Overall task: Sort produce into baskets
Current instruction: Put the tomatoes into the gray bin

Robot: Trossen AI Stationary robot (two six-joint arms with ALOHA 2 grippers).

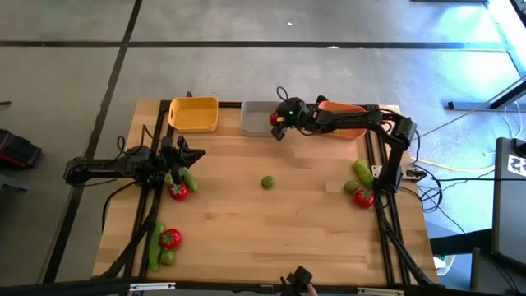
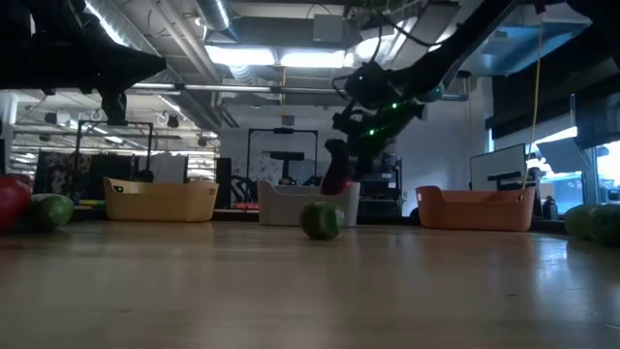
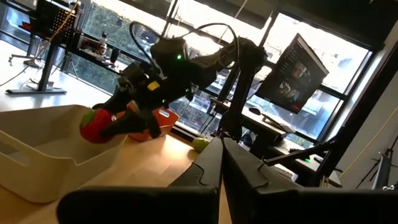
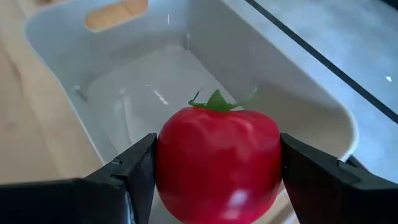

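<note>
Your right claw (image 4: 217,171) is clamped on a red tomato (image 4: 217,163) and hangs just over the light grey basket (image 4: 311,106), apparently so the tomato falls inside once released, while your left claw (image 1: 175,154), fingers pressed together, waits well away from that basket.
</note>
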